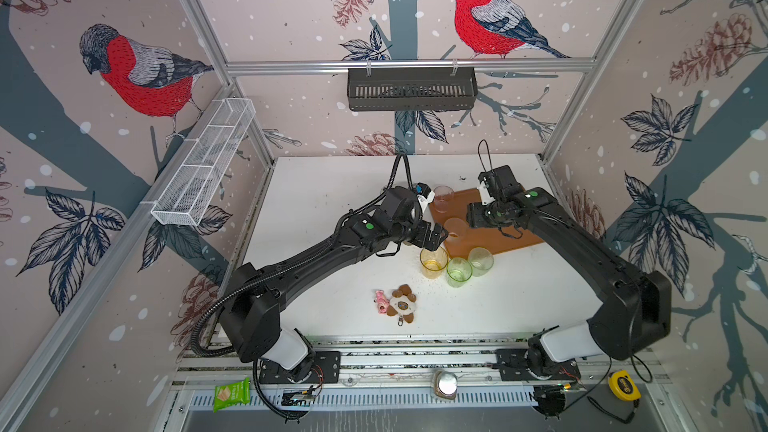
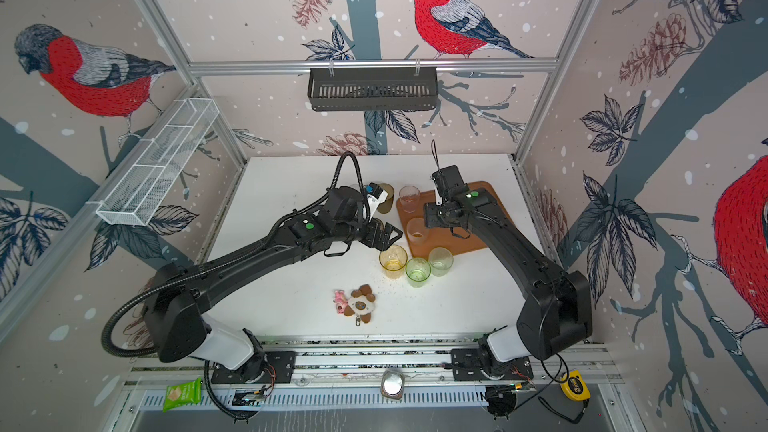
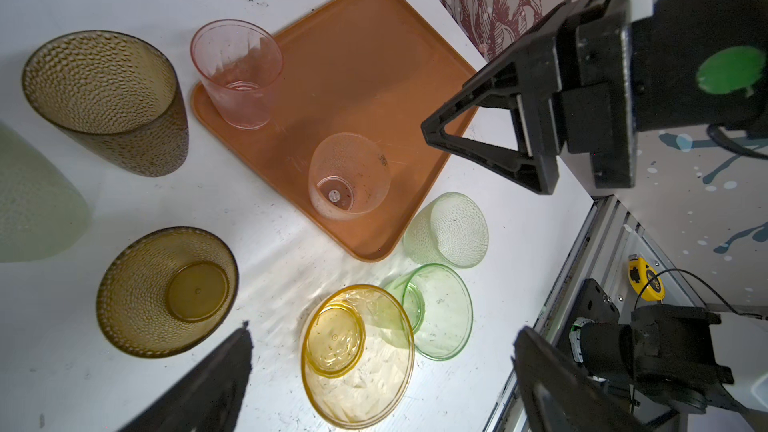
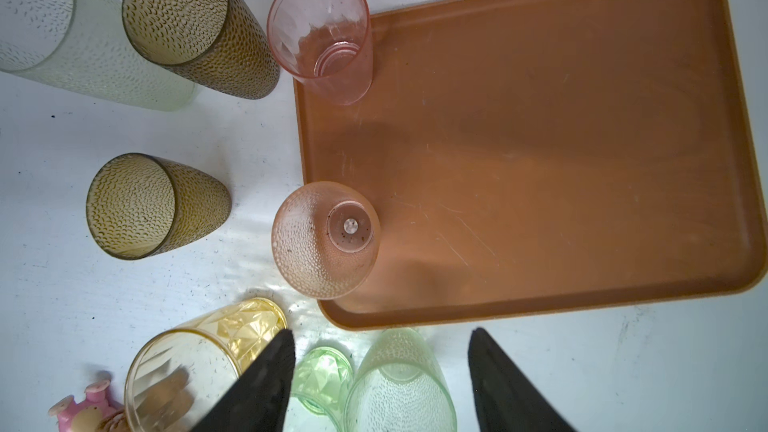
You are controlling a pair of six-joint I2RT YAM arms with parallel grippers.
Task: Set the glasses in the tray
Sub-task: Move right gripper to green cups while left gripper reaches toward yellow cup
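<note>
Tray holds a pink glass and a frosted glass; six others stand beside it on the tabletop. Left end effector wide open, empty, over the yellow glass. Right end effector parted, empty.

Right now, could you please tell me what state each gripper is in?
Left gripper: open, holding nothing.
Right gripper: open, holding nothing.
</note>
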